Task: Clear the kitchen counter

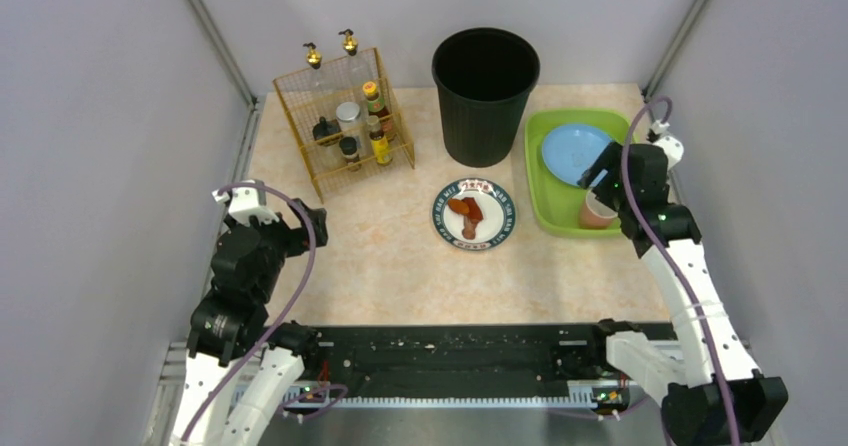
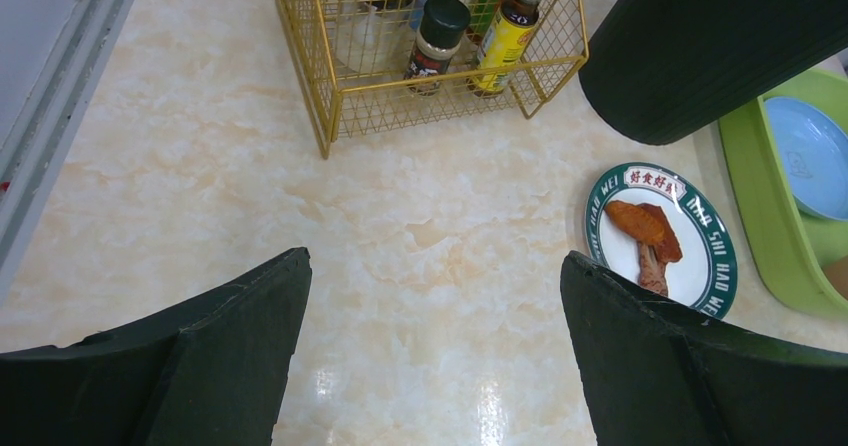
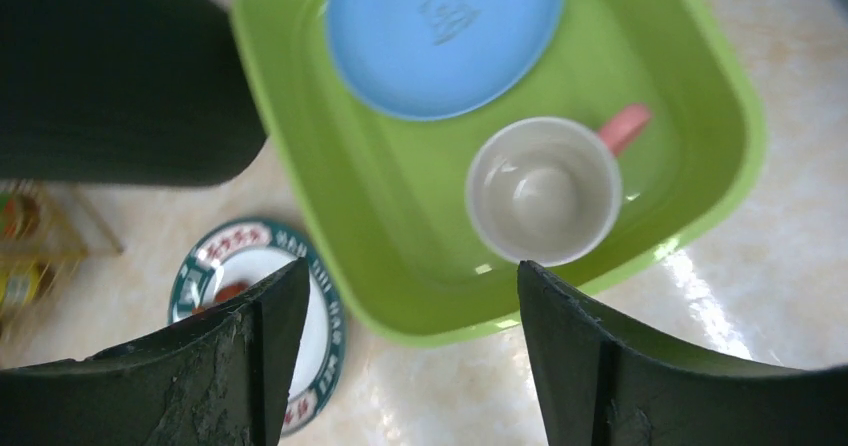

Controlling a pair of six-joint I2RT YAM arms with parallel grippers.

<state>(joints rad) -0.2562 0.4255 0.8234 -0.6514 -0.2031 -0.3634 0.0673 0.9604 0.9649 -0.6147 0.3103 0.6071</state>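
The beige marbled kitchen counter point(image 1: 390, 266) holds a green-rimmed white plate point(image 1: 474, 214) with brown food scraps point(image 1: 467, 212) at its middle. The plate also shows in the left wrist view point(image 2: 700, 266) and the right wrist view point(image 3: 310, 336). A lime-green tray point(image 1: 560, 216) at the right holds a blue plate point(image 1: 572, 152) and a pink mug point(image 1: 598, 212); the mug point(image 3: 545, 191) stands upright and empty. My left gripper point(image 1: 318, 226) is open and empty over the counter's left side. My right gripper point(image 1: 598, 178) is open and empty above the tray's near end.
A black waste bin point(image 1: 484, 94) stands at the back middle. A gold wire rack point(image 1: 343, 121) with several bottles and jars stands at the back left. A black rail strip point(image 1: 460, 351) runs along the near edge. Grey walls close in both sides.
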